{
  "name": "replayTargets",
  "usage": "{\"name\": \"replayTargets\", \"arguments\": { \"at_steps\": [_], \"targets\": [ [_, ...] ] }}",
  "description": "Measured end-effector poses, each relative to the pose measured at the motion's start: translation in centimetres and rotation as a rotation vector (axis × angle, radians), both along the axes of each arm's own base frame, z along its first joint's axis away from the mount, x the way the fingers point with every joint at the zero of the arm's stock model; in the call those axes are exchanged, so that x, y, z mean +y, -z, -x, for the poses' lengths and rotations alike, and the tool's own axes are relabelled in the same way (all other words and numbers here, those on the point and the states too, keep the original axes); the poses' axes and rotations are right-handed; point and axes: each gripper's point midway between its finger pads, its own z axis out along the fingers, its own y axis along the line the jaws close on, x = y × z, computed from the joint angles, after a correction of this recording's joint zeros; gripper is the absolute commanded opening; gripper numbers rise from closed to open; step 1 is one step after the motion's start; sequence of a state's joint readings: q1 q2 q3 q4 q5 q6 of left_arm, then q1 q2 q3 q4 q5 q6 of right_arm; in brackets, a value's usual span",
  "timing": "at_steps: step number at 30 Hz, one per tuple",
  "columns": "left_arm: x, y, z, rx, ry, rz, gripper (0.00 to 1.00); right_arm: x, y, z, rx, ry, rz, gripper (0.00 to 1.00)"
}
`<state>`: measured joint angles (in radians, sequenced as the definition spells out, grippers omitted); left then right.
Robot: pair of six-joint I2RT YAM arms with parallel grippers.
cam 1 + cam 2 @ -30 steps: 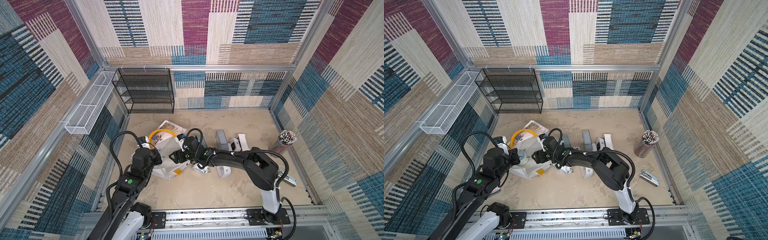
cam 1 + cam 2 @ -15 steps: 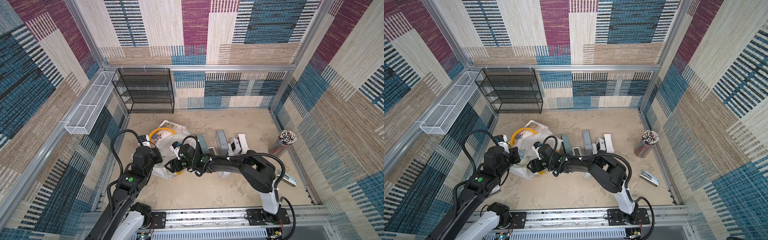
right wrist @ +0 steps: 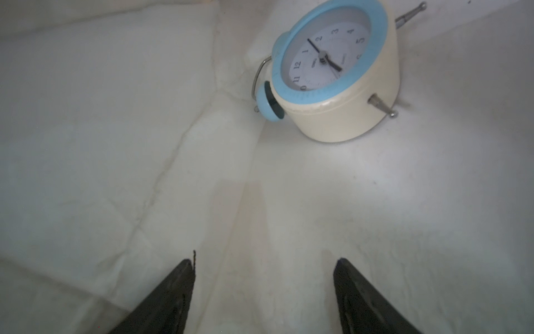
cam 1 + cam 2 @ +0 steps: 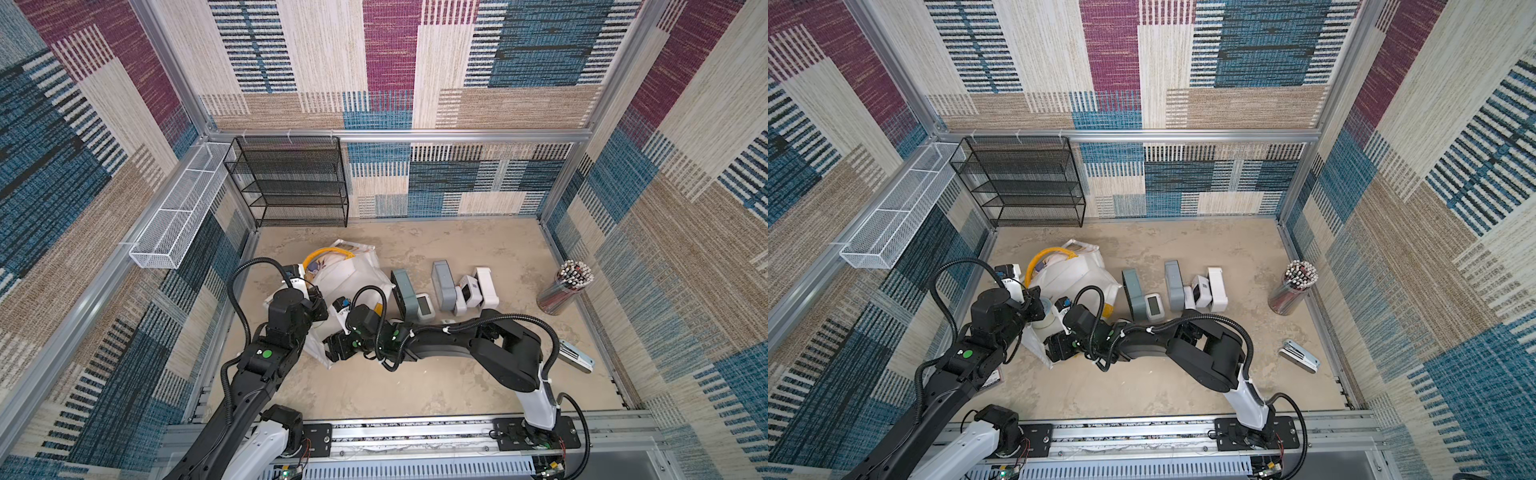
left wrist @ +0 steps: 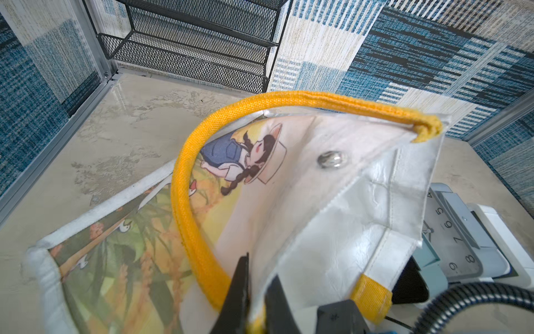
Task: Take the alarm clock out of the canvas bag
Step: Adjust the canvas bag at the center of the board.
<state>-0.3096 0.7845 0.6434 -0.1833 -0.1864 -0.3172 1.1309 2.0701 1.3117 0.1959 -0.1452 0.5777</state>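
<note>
The canvas bag [image 4: 357, 278] [image 4: 1077, 272] is a white tote with yellow handles, lying on its side at the left of the floor. My left gripper [image 5: 260, 269] is shut on the bag's rim next to a yellow patch [image 5: 372, 297] and holds the mouth up. My right gripper [image 3: 264, 260] is open inside the bag with only white lining between its fingers. The alarm clock [image 3: 338, 75], cream with a blue bezel and two blue bells, lies tilted deeper in the bag, well ahead of the fingertips and apart from them. In both top views the right fingers show at the bag's mouth.
Several other clocks stand in a row right of the bag: grey-blue ones [image 4: 403, 291] [image 4: 442, 284] and small white ones [image 4: 424, 307] [image 4: 486, 284]. A pencil jar [image 4: 565, 286] and a flat metal item [image 4: 575, 355] sit at the right. A black mesh shelf [image 4: 291, 183] stands at the back left.
My right arm has swung toward the front and left, and its gripper has gone into the bag's mouth. The bag's front end has shifted with it. The left gripper has kept its hold.
</note>
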Motion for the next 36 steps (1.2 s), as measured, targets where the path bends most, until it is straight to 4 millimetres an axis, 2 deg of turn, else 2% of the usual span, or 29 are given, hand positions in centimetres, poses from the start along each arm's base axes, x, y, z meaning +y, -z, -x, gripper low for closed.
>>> {"name": "replayTargets", "arguments": {
  "at_steps": [6, 14, 17, 22, 31, 36],
  "targets": [
    [-1.0, 0.1, 0.1, -0.023, 0.067, -0.001, 0.0, 0.5, -0.2, -0.8, -0.024, 0.019, -0.003, 0.85],
    [-2.0, -0.1, 0.7, -0.065, 0.164, -0.033, 0.0, -0.1, -0.2, -2.3, -0.047, 0.056, 0.0, 0.9],
    [-1.9, -0.1, 1.4, -0.093, 0.169, -0.035, 0.0, -0.6, -0.5, -3.8, -0.036, 0.08, -0.021, 0.94],
    [-2.0, -0.3, 1.7, -0.106, 0.184, -0.041, 0.0, -1.1, -0.7, -6.2, -0.014, 0.124, -0.057, 0.95],
    [-2.2, -0.8, 1.7, -0.116, 0.201, -0.039, 0.0, 0.0, -0.9, -7.7, 0.065, 0.132, -0.122, 0.95],
    [-2.5, -1.2, 1.9, -0.128, 0.215, -0.032, 0.0, 0.4, -0.2, -7.5, 0.131, 0.13, -0.143, 0.93]
  ]
}}
